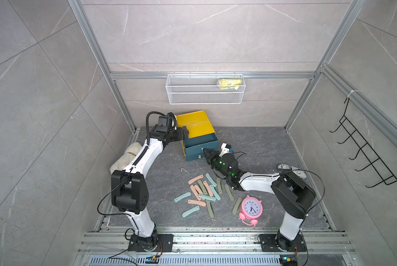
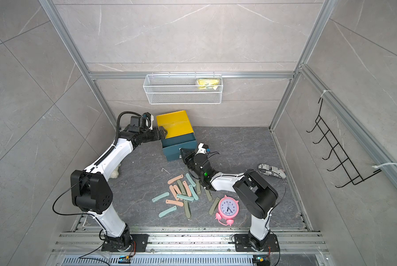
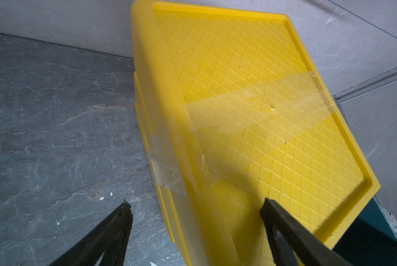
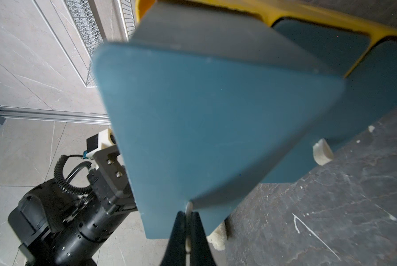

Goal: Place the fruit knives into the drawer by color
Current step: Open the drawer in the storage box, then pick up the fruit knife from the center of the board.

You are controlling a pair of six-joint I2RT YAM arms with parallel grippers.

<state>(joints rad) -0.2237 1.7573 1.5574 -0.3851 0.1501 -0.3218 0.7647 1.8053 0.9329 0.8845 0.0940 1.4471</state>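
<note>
Hanging on the back wall, white wire basket (image 1: 205,92), well above everything else. Below it, yellow drawer cabinet (image 1: 194,125) sits on the dark floor (image 1: 262,147) at the back, w/ strips of clear tape across its top. Its top drawer (image 1: 199,144) is pulled out toward the arms; the inside looks empty in both top views.

L gripper (image 3: 196,203) is at the cabinet's left top edge, jaws spread wide & holding nothing: one finger over the yellow top, the other off the side. Can't tell if either touches.

R gripper (image 4: 188,215) is at the drawer front, jaws clenched on its small pale pull (image 4: 188,207).

Pink alarm clock (image 1: 251,206) stands near the R arm's base.

Fruit knives (image 1: 204,191) lie loose on the floor btwn the arms, in front of the cabinet, none in the drawer: pink (image 1: 195,179), teal (image 1: 182,197) & olive (image 1: 229,192), some overlapping.
</note>
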